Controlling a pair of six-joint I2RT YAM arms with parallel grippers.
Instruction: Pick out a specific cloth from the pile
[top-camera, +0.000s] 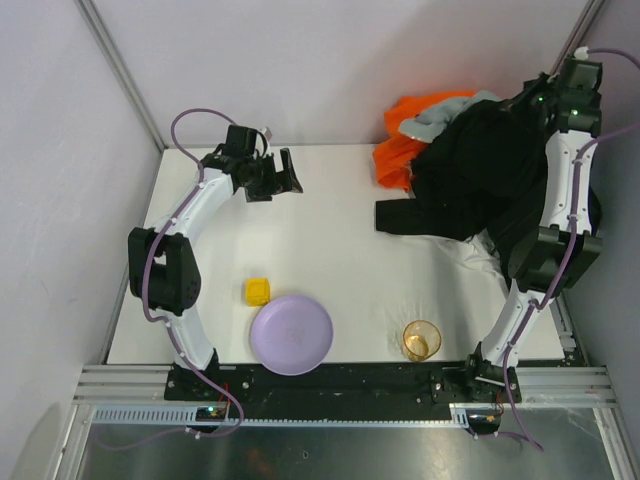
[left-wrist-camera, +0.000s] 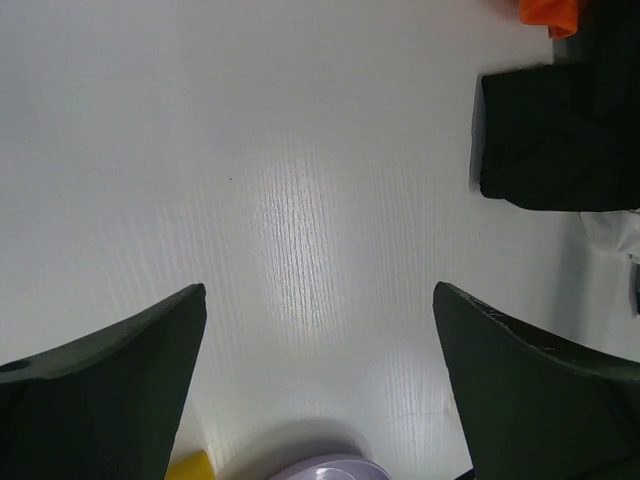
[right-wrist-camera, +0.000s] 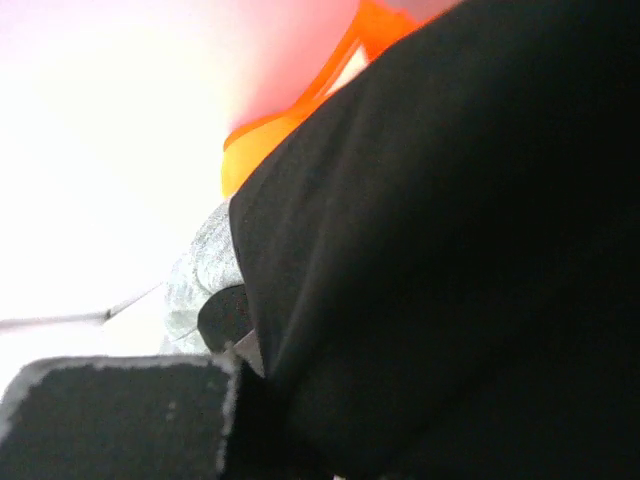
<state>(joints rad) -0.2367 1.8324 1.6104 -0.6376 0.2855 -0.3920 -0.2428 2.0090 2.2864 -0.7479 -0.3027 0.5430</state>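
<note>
The pile (top-camera: 455, 165) lies at the back right: an orange garment (top-camera: 398, 145), a light grey garment (top-camera: 445, 112) and a big black garment (top-camera: 470, 175) on top. A wrinkled edge of the white cloth (top-camera: 474, 256) shows under the black garment's near side; it also shows in the left wrist view (left-wrist-camera: 614, 234). My right gripper (top-camera: 532, 103) is raised over the pile's back, shut on the black garment (right-wrist-camera: 450, 250), which fills its view and hides one finger. My left gripper (top-camera: 285, 172) is open and empty over bare table (left-wrist-camera: 320, 290), well left of the pile.
A purple plate (top-camera: 291, 334), a yellow block (top-camera: 257, 291) and an amber cup (top-camera: 421, 340) stand near the front edge. Walls close in on the back and both sides. A black sleeve (left-wrist-camera: 550, 135) reaches out toward the table's middle.
</note>
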